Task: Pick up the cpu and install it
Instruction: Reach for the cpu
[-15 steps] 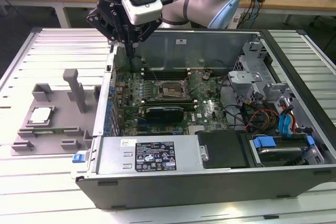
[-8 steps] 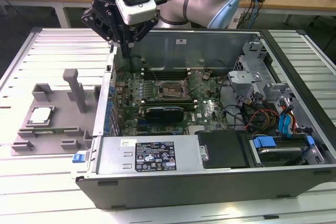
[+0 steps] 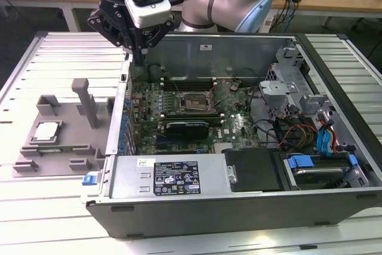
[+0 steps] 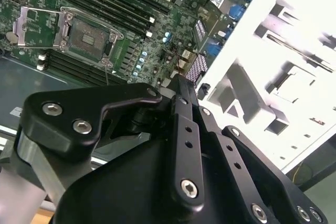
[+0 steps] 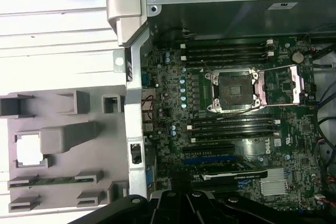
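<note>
Currently the cpu (image 3: 46, 131) lies flat in a recess of the grey tray (image 3: 74, 138), well apart from the gripper, below it toward the exterior view's left. The gripper (image 3: 138, 58) hangs at the far left corner of the computer case (image 3: 239, 210), its fingers pinched together on nothing. Lower and toward the exterior view's right, the motherboard socket (image 3: 194, 103) sits with its latch plate flipped up.

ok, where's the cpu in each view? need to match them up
Exterior view: cpu lies in the grey tray on the exterior view's left, outside the computer case.
First wrist view: cpu in the grey tray's square pocket, beside the tall post.
Second wrist view: grey tray is there; cannot tell the cpu apart on it.
Shared landmark: the open cpu socket.
</note>
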`<act>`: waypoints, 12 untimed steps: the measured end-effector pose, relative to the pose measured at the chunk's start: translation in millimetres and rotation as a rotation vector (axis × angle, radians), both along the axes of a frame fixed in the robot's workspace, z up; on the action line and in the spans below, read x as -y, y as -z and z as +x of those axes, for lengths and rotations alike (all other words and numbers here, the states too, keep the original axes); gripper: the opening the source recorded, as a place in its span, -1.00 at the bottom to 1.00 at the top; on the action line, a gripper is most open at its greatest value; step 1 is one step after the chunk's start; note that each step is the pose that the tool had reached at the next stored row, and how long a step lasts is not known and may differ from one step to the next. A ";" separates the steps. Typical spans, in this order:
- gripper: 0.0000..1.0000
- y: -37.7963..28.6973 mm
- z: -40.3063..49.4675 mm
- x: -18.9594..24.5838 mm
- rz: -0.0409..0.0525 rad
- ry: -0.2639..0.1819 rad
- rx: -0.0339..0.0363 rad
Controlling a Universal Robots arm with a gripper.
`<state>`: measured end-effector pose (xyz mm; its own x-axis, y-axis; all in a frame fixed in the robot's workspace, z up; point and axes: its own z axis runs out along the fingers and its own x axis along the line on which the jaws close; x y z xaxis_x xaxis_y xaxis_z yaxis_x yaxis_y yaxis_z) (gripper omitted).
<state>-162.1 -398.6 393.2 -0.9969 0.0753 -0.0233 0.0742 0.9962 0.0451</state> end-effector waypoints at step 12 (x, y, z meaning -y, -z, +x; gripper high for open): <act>-0.79 0.0 -18.1 -0.2 0.0000 0.000 0.0000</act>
